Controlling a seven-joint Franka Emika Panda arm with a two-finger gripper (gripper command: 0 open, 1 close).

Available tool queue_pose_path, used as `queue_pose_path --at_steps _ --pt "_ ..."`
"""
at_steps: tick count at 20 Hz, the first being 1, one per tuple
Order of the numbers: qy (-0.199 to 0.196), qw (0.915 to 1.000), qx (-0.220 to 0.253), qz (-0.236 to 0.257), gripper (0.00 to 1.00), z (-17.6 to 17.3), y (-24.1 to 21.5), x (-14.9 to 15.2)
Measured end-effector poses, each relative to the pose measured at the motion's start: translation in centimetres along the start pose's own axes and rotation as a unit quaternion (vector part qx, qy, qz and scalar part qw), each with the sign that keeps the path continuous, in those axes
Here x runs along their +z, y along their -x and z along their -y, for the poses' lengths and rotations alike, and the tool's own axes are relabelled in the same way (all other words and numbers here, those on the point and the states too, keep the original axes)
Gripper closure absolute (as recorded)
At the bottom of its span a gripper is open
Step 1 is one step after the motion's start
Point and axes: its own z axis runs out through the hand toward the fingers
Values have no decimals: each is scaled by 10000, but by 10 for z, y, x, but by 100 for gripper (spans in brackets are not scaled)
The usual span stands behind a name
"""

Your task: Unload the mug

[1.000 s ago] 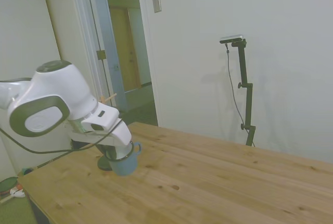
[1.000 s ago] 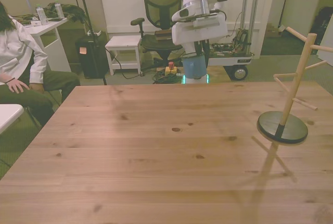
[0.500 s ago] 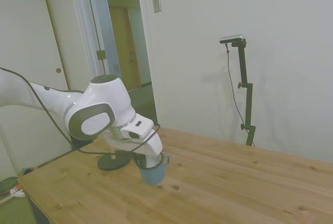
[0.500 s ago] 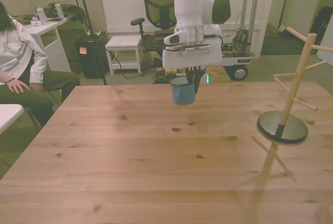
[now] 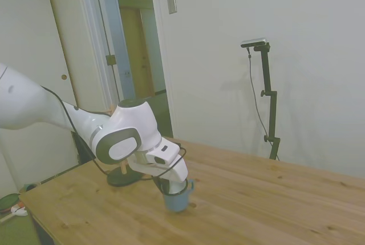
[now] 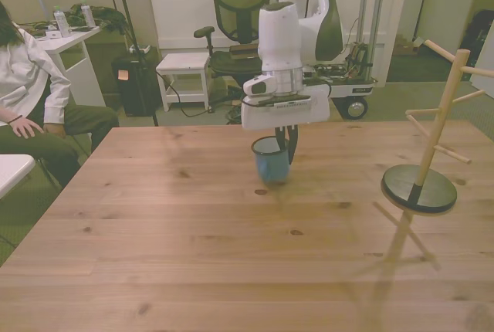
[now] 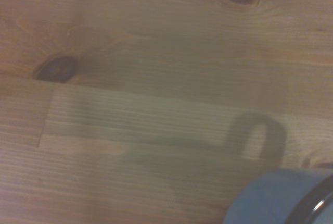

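Observation:
The small blue-teal mug stands upright near the middle of the wooden table, its base at or just above the surface; I cannot tell whether it touches. My gripper comes down from above and is shut on the mug's rim, on the side toward the front view's right. In the side view the mug hangs under the gripper, with its handle pointing away from the arm. The wrist view shows a blurred edge of the mug and its shadow on the wood.
The wooden peg rack on its dark round base stands at the front view's right; in the side view its base shows behind the arm. A seated person is beside the table at the front view's left. An office chair and a white stool stand behind the table.
The arm has carried the mug from above the table's far edge out toward the table's middle and lowered it close to the surface. The rack has stayed put.

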Motion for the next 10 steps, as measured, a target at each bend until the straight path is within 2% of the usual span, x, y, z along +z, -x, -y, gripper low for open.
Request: queue_pose_path --at_steps 10 --pt "22 9999 97 52 0 -2 -1 6"
